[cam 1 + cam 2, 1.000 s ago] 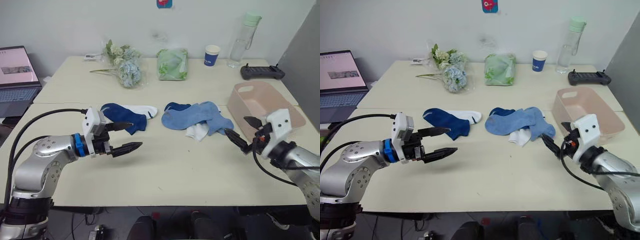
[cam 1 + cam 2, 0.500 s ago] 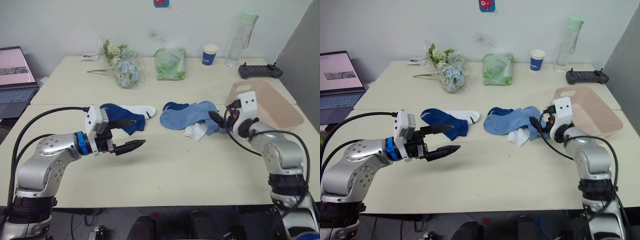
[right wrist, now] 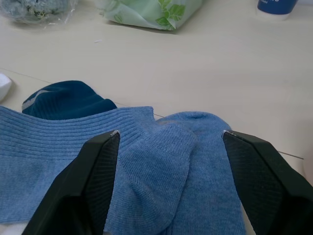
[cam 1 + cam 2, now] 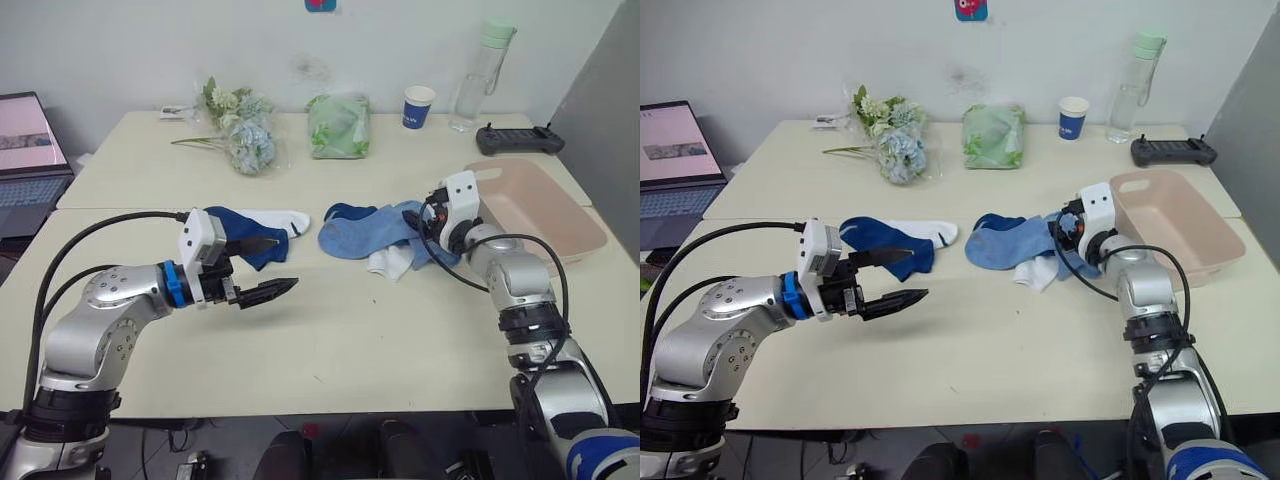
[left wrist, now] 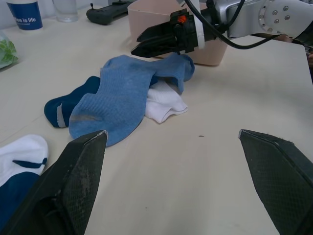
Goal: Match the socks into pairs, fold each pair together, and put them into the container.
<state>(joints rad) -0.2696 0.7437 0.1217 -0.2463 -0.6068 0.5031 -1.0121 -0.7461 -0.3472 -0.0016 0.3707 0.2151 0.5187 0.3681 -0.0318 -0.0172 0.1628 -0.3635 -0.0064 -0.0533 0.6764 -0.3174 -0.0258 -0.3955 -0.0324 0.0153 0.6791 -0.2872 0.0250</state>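
A heap of socks lies mid-table: two light blue socks [image 4: 375, 228] over a navy sock [image 4: 345, 212] and a white sock [image 4: 392, 262]. To its left, another navy sock [image 4: 240, 228] lies across a white sock [image 4: 285, 218]. My right gripper [image 4: 412, 215] hovers open just over the right end of the light blue socks [image 3: 161, 161], fingers spread with nothing between them. My left gripper [image 4: 290, 262] is open in front of the navy-and-white pair, holding nothing. The pale pink container [image 4: 1160, 210] stands right of the heap, right behind my right wrist.
Along the far edge stand a flower bunch [image 4: 240, 135], a green bag [image 4: 338, 125], a blue paper cup [image 4: 418, 106], a water bottle [image 4: 480, 75] and a black controller [image 4: 520, 140]. A laptop [image 4: 25, 150] sits far left.
My right arm swung from the table's front right corner forward and left to the light blue socks beside the container. The left gripper edged slightly right, still open.
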